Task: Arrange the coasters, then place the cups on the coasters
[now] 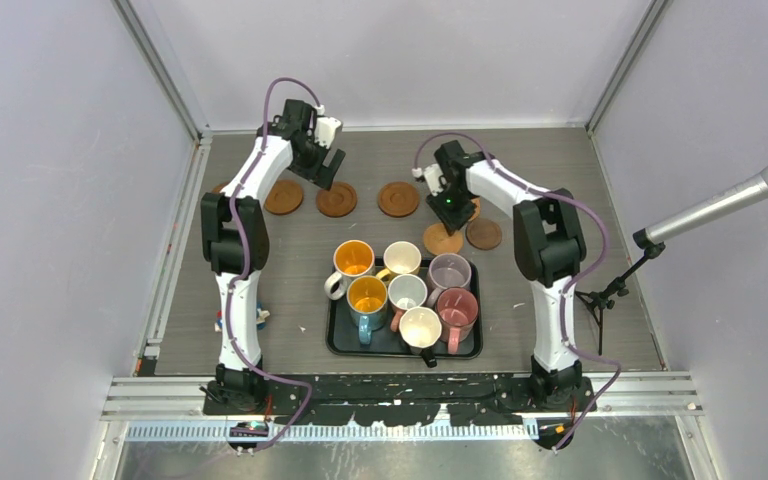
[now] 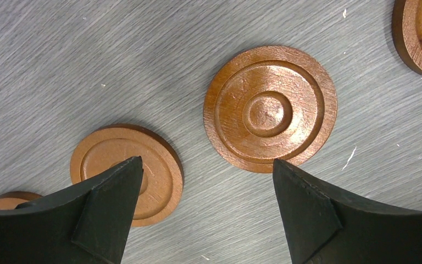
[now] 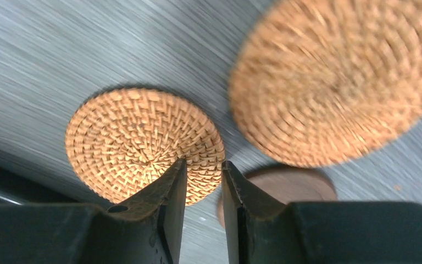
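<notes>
Coasters (image 1: 336, 199) lie flat: L tool (image 2: 207, 160) wide open, empty; R tool (image 3: 201, 162) nearly shut, nothing gripped.

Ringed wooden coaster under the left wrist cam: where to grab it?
Its outer rim, pinched across the width, coming straight down from above. The ringed coaster lies flat on the table with bare surface all round, and the left pincer is open above it.

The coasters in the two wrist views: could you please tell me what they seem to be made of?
The ringed coaster looks like wood with a glossy reddish-brown finish: concentric grooves, bright highlights and fine scratches; moulded material cannot be excluded. The woven coaster looks like rattan or a similar plant fibre, matte tan: strands spiral out in a basket weave.
</notes>
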Tool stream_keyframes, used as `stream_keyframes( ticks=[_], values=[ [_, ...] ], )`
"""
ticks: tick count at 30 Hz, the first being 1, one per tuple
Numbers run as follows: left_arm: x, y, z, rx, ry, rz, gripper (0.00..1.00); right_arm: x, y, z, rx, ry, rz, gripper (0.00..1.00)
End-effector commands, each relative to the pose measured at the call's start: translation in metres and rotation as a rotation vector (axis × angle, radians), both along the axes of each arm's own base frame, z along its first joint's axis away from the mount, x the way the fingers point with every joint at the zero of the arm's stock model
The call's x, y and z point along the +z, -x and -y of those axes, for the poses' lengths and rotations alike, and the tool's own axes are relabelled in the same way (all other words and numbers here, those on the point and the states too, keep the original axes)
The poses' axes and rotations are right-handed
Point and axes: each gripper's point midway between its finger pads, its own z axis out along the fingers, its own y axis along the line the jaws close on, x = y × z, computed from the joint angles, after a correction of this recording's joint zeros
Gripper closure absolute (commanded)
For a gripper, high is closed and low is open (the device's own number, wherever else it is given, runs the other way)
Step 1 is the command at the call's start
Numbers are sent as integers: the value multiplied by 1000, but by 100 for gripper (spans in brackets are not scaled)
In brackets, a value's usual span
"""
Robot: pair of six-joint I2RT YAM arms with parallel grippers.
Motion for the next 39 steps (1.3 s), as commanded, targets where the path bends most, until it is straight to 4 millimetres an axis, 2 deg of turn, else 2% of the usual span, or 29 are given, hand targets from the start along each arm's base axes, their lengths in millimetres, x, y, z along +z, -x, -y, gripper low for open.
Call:
stream_keyframes(
  ticks=[1,5,8,11,14,24,35,39],
  values=[
    [39,-9,1,-5,28,89,10,10,9,58,-17,131,-9,67],
    [40,-11,1,-7,26,92,10,8,15,94,-51,190,-32,68],
    [40,-11,1,-9,26,90,10,6,11,125,-113,233,-36,68],
    [39,-11,1,-8,28,89,10,4,-2,149,-189,264,-19,68],
    [38,-12,2,-6,31,85,10,6,-25,162,-253,278,23,68],
    [41,-13,0,-7,18,90,10,3,-75,188,-352,308,97,68],
    [41,-15,-1,-10,10,95,10,14,-96,202,-382,317,151,68],
    [42,-16,0,-7,19,96,10,36,-97,197,-400,264,183,64]
  ],
)
